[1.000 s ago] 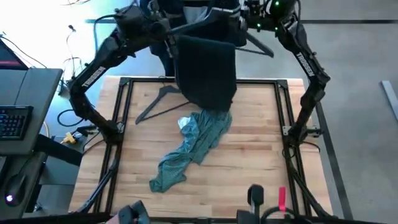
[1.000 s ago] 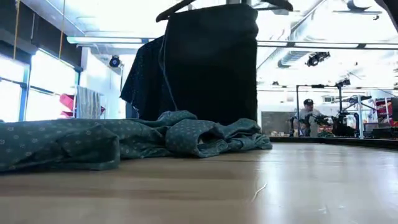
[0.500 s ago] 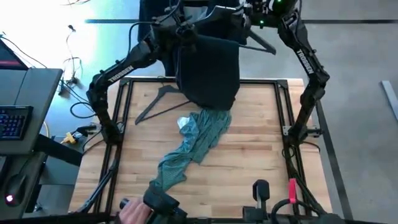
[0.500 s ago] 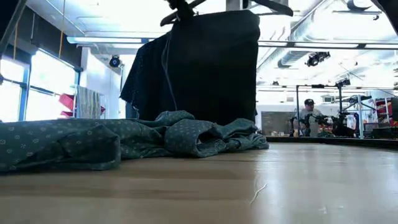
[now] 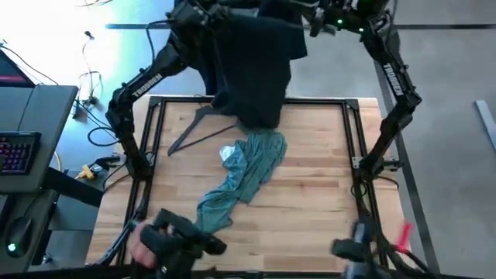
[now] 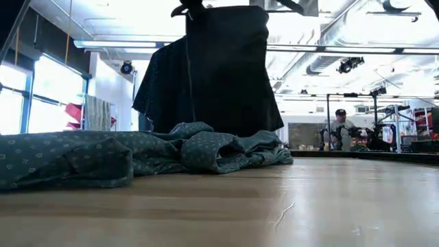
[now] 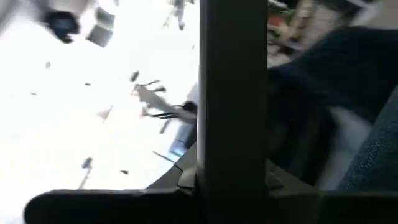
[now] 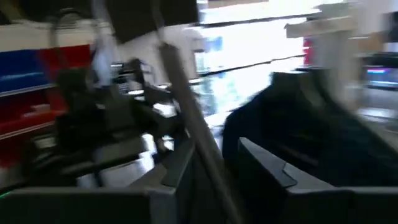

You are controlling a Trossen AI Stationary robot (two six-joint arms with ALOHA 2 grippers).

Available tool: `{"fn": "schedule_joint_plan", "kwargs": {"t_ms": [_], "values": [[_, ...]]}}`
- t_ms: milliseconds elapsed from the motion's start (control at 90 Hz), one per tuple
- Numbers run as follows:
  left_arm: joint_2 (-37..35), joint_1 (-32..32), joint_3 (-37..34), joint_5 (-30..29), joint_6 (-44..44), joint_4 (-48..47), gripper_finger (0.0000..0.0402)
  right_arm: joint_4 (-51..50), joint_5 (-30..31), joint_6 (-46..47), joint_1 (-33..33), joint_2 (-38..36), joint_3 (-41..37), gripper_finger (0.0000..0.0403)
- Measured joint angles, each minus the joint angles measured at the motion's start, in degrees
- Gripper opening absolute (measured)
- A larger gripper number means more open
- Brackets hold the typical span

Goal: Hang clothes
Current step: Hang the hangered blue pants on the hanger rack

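The black trouser-like garment [image 5: 256, 70] hangs on a thin hanger [image 6: 298, 5] above the table's far edge, with its hem [image 6: 233, 130] just behind the teal shirt. My right gripper [image 5: 310, 17] is at the hanger's right end and my left gripper [image 5: 205, 15] is by the garment's top left. The teal shirt [image 5: 244, 178] lies crumpled in a long strip across the table's middle. A navy dotted shirt [image 6: 158, 86] hangs behind the table. A spare hanger [image 5: 194, 130] lies flat on the table's far left. My right gripper [image 8: 214, 155] has the hanger's thin bar [image 8: 186, 124] between its two fingers, and the bar runs slanting across them. Blur hides which part of the fingers meets it. The hanger is lifted clear, and the black garment hangs limp below it, off the table.
A black metal frame [image 5: 155, 139] runs around the wooden tabletop. A desk with a keyboard [image 5: 19, 151] stands to the left. At the near edge, a person's hand [image 5: 143, 242] is on dark handles. Another person [image 6: 337, 127] sits far off in the room.
Both grippers have gone up and toward the far edge, carrying the black garment with them. Its hem has drawn back from the teal shirt. My left gripper first came right, toward the garment's top. The teal shirt has stayed where it was.
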Motion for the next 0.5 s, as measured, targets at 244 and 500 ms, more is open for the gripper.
{"fn": "schedule_joint_plan", "kwargs": {"t_ms": [244, 500], "values": [[2.7, 7.6, 4.8, 7.3, -3.2, 7.7, 0.0039, -15.0, 12.2, -0.4, 1.0, -6.1, 0.0, 0.0118], [12.6, 11.9, 19.7, 13.6, -6.1, 11.9, 0.0039, -28.1, 16.2, 1.4, 6.7, -7.4, -0.1, 0.0119]]}}
